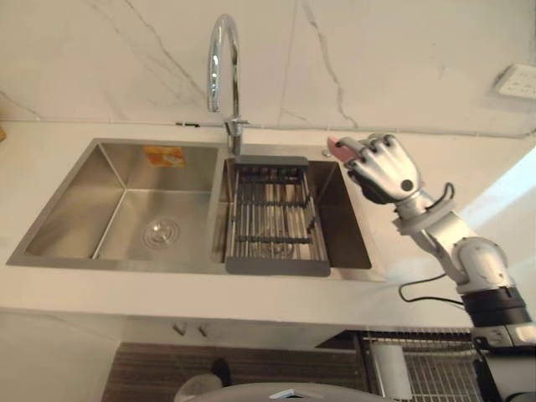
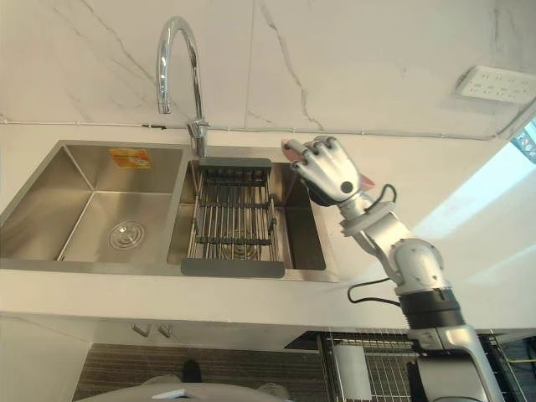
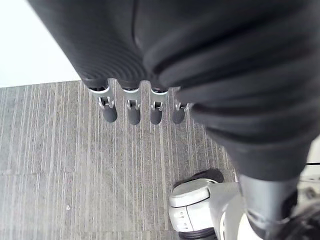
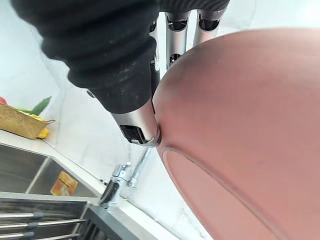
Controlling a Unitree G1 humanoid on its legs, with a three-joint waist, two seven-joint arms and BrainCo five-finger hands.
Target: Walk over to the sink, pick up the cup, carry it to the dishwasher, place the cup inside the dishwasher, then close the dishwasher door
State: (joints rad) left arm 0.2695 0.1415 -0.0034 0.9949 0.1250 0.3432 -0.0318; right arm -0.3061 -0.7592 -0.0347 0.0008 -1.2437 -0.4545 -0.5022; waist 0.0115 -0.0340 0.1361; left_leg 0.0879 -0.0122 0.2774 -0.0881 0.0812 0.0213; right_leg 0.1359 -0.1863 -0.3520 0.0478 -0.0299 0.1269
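My right hand (image 1: 387, 165) hovers over the counter at the sink's back right corner, its fingers curled round a pink cup (image 1: 342, 147). In the right wrist view the pink cup (image 4: 245, 130) sits very close, pressed between the thumb (image 4: 137, 122) and the fingers. From the right eye view a strip of the cup (image 2: 295, 149) peeks out past my right hand (image 2: 333, 170). My left hand (image 3: 135, 107) hangs down over the striped floor with straight fingers and nothing in it.
A double steel sink (image 1: 126, 205) is set in the white counter, with a chrome tap (image 1: 224, 71) behind it. A dark drying rack (image 1: 275, 219) spans the right basin. A wire dish rack (image 1: 435, 368) shows below the counter at the lower right. A wall socket (image 1: 517, 82) sits at the upper right.
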